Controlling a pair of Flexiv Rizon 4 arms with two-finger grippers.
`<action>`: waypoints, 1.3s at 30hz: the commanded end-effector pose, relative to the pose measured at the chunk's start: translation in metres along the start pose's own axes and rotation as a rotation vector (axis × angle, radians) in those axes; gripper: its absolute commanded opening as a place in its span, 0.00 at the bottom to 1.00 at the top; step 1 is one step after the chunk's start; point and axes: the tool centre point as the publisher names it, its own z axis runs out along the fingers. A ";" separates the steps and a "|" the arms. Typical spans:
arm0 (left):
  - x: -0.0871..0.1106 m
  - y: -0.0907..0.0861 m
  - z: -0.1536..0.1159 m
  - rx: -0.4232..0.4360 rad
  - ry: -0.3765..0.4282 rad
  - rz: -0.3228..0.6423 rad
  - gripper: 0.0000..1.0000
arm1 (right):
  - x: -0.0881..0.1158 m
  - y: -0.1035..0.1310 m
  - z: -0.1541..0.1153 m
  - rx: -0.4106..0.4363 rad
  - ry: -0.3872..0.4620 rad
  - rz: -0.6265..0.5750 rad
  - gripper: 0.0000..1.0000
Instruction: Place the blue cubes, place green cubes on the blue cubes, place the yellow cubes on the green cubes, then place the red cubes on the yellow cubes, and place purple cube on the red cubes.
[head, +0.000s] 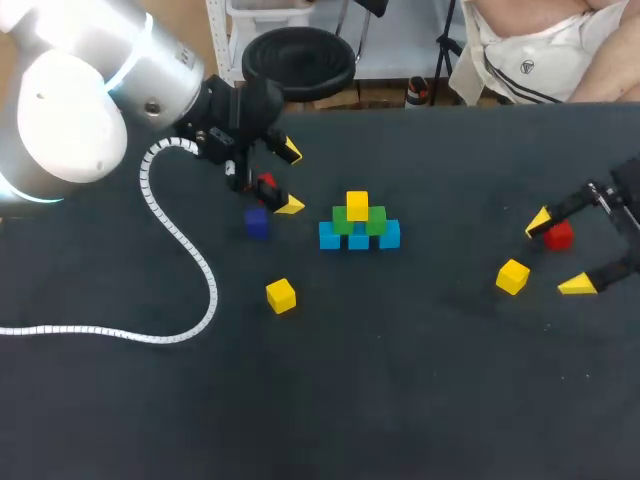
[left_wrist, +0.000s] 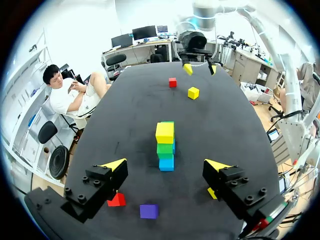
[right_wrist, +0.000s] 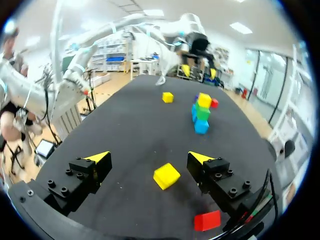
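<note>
Left gripper: spread wide, holding nothing; red cube just under one finger, purple cube below the gap.
Stack: straight ahead of the left gripper.
Right gripper: spread wide, empty; yellow cube below the gap, untouched.
Head view: the left gripper half hides the red cube.

Your dark desk carries a white coiled cable, which lies in a long curve from near the far left corner toward the middle and back to the left edge.
</note>
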 end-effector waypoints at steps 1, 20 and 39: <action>0.001 0.000 0.000 0.000 -0.002 0.002 1.00 | 0.004 -0.005 0.015 0.024 0.025 0.088 1.00; 0.001 0.000 0.000 0.000 -0.002 0.002 1.00 | 0.023 -0.002 0.027 -0.161 0.033 -0.108 1.00; 0.001 0.000 0.000 0.000 -0.002 0.002 1.00 | 0.030 -0.011 0.047 -0.211 0.018 -0.138 0.45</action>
